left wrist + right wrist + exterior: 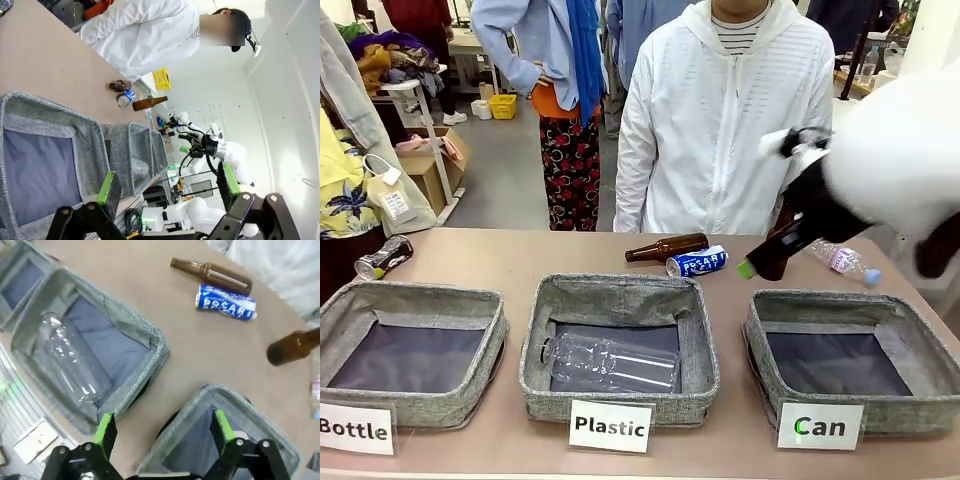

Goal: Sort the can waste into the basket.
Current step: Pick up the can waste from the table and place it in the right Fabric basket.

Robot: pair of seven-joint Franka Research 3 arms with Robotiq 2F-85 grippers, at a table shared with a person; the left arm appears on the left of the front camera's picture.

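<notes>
The blue POCARI SWEAT can lies on its side at the table's far middle, beside a lying brown bottle. The black-and-silver can lies at the far left, behind the Bottle basket. The Can basket stands front right with nothing in it. My right gripper hangs blurred above that basket's far left corner. In the right wrist view it is open, above the gap between the Can basket and the Plastic basket; the blue can lies beyond. My left gripper is open.
The Plastic basket in the middle holds a clear plastic bottle. An upright brown bottle stands just behind the Can basket, and a clear bottle lies to its right. A person in a white jacket stands at the far edge.
</notes>
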